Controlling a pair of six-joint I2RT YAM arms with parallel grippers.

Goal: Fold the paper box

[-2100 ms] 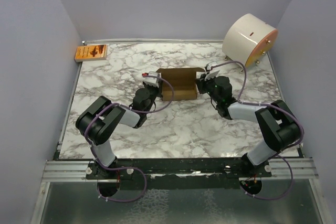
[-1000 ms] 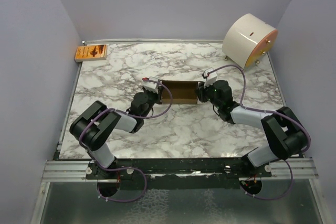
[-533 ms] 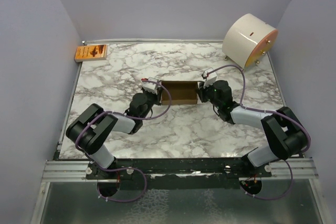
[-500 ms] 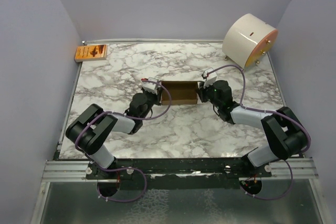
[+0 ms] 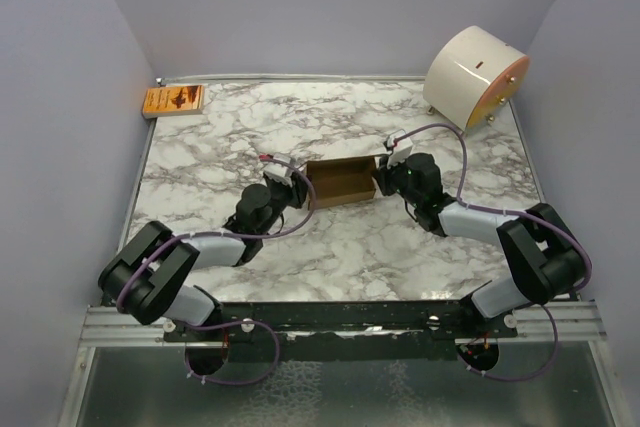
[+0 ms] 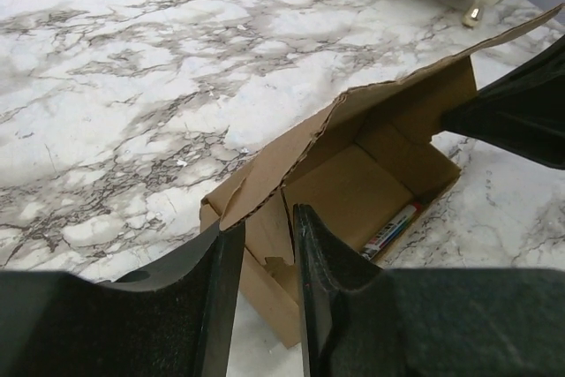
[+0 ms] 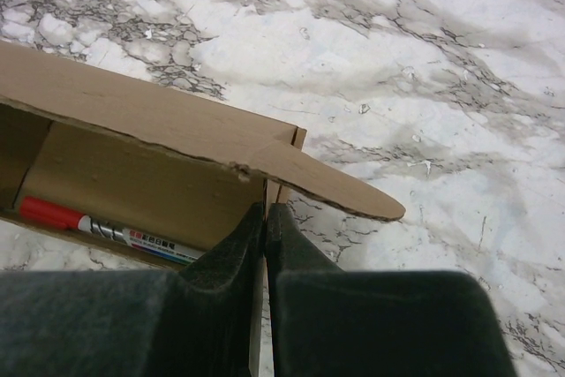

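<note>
Top view: the paper box (image 5: 340, 180) is seen open on the desk (image 5: 250, 127) between both hands.

Left wrist: the left hand (image 6: 267, 218) is slightly parted about one end wall, with nothing clamped.

Right wrist: the right hand (image 7: 265, 214) is pinched shut on the opposite end wall. If it is pulled, the ragged flap (image 7: 327, 187) could be torn. The label on the marker pen (image 7: 88, 222) cannot be read.

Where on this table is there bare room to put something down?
Bare tabletop: the near-centre patch between the paper box and the arm bases, and the far band between the orange packet and the white cylinder. Crowded: the middle, where the left gripper and right gripper flank the box's ends.
</note>
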